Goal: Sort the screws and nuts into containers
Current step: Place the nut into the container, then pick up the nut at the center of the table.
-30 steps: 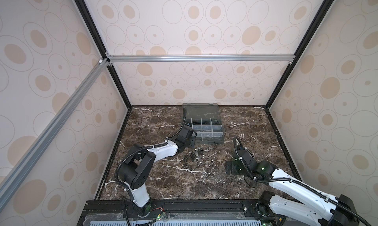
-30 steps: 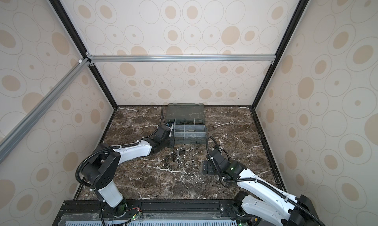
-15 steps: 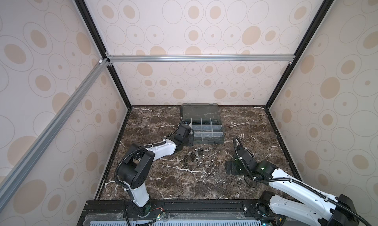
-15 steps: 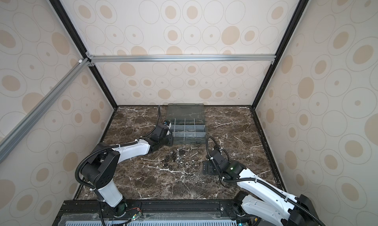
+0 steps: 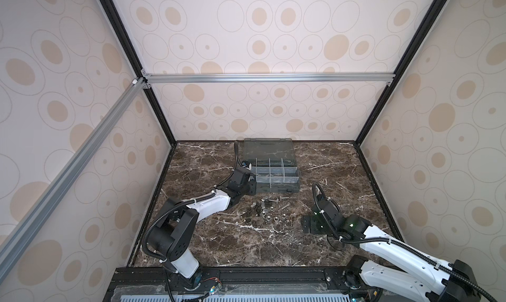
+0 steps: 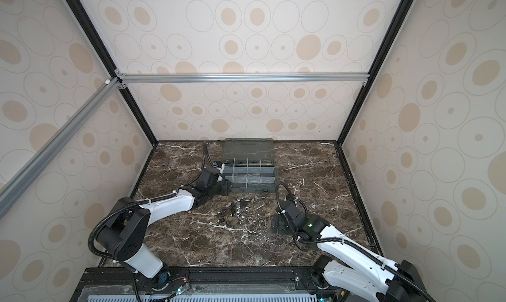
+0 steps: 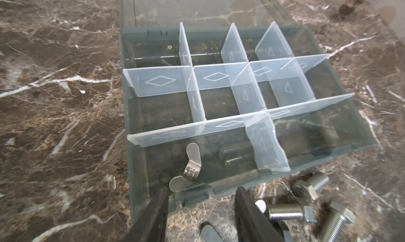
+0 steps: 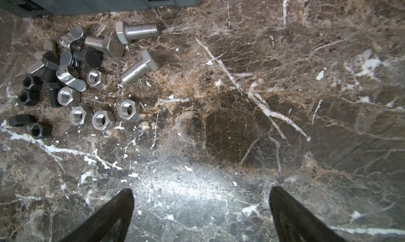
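As organiser box sits open, left gripper: fingers apart, empty, at its front.
Right gripper: wide apart, empty.
Screws, nuts: heaped before box; probably slick, rigid; pinch flats.

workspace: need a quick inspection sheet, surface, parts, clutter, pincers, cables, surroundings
surface: dark marble table, no spills seen
job's things: organiser box open; one wing nut in a front compartment; screws and nuts loose in front of it
clutter: nothing seen
pincers: left pincer open at the box's front wall, empty; right pincer open over bare table
cables: black hoses on both arms, clear of the pile
surroundings: patterned walls, aluminium rail
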You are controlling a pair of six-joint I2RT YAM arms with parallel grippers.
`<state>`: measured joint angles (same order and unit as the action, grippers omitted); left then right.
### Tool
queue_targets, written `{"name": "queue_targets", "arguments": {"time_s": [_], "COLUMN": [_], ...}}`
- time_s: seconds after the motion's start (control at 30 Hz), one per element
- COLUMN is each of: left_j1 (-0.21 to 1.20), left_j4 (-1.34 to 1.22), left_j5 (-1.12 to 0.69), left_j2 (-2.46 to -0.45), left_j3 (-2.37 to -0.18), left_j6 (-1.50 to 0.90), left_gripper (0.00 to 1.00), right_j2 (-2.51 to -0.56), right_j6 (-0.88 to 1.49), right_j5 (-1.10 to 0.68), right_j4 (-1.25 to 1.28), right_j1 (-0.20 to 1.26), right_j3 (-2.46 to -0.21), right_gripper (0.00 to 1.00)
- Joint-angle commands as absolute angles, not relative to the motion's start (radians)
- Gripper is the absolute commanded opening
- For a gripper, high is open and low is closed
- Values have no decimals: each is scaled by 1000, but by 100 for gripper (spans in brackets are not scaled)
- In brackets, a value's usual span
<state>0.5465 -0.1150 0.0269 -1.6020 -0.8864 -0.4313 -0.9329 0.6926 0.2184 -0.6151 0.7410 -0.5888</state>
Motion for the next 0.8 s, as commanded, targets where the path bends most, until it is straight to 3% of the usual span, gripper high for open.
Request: {"name": "queue_targets", "arguments": {"time_s": [0.0,0.77], "left_j1": [534,534], "left_j4": [-127,-171], "left_j5": [27,-54], "left_j2": [-1544,-1368], "left_j3": [-852,-602], "left_j6": [-459,-537], "left_gripper": [50,49], "right_j2": [-924,-842], "right_j6": [709,754], "right_j5": [226,216], "right_j4": [-637,-672], "right_j1": [752,754], "right_j3": [-597,-560], "right_gripper": [100,99]}}
